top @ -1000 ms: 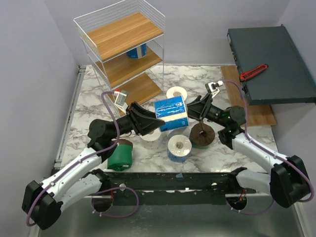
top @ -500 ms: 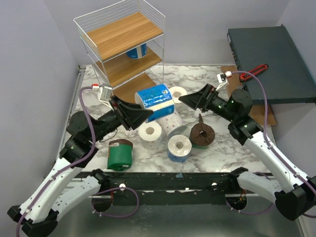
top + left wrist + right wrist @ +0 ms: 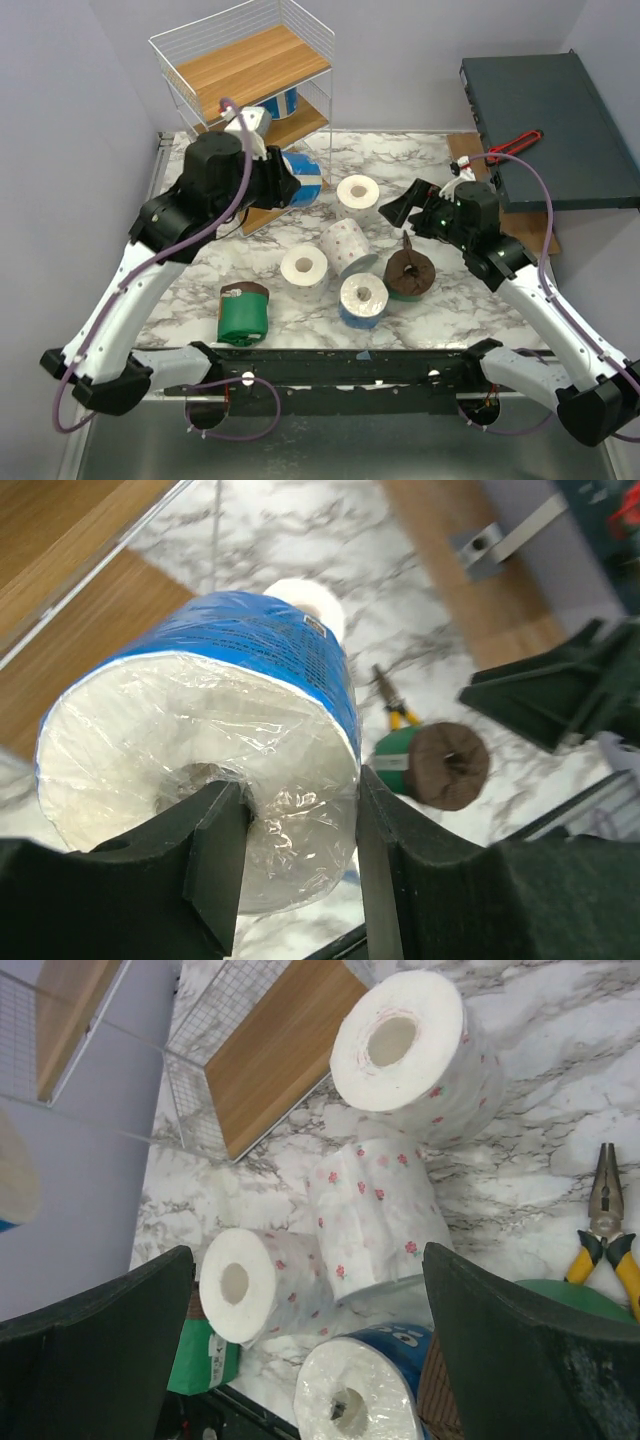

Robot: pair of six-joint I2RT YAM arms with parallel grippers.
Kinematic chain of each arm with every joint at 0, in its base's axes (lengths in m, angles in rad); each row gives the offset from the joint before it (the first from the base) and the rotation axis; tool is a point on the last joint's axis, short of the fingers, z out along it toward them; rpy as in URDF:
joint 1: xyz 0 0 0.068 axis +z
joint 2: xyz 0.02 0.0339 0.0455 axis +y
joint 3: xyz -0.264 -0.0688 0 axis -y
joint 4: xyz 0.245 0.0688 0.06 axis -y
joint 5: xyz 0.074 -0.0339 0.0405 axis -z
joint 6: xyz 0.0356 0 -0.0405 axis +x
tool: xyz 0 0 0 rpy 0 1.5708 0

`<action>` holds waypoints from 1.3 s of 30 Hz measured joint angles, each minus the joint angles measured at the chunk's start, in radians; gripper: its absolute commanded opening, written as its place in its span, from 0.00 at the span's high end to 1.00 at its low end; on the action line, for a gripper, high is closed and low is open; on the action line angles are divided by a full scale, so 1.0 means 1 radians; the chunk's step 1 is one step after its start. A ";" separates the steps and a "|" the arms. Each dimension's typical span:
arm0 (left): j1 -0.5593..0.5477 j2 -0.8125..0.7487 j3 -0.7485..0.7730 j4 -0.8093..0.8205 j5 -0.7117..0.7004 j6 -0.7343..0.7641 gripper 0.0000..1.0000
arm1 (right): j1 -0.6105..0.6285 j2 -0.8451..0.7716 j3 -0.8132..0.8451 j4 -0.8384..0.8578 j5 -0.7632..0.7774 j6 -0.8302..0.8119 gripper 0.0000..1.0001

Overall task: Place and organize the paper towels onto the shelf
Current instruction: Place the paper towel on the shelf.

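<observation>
My left gripper is shut on a blue-wrapped paper towel roll, one finger in its core and the other outside its wall. It holds the roll in the air beside the lower part of the shelf. Another blue roll stands on the shelf's middle board. On the table lie three white speckled rolls, a blue roll and two green rolls. My right gripper hangs open above these rolls, holding nothing.
Yellow-handled pliers lie on the marble beside the brown-ended green roll. A dark flat box sits raised at the right with a red-handled tool on it. The wire shelf's bottom board is level with the table.
My left arm has lifted the blue roll and carried it back and left to the shelf. The right gripper has stayed wide open and pulled back to the right.
</observation>
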 measured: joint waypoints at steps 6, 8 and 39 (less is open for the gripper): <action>0.000 0.236 0.249 -0.237 -0.129 0.102 0.98 | 0.000 -0.043 -0.006 -0.014 0.045 -0.014 0.02; 0.000 0.288 0.324 -0.273 -0.170 0.136 0.99 | 0.000 -0.043 -0.013 -0.013 0.049 -0.014 0.03; 0.001 0.605 0.598 -0.359 -0.430 0.470 0.80 | 0.000 0.021 -0.087 0.102 -0.038 0.006 0.07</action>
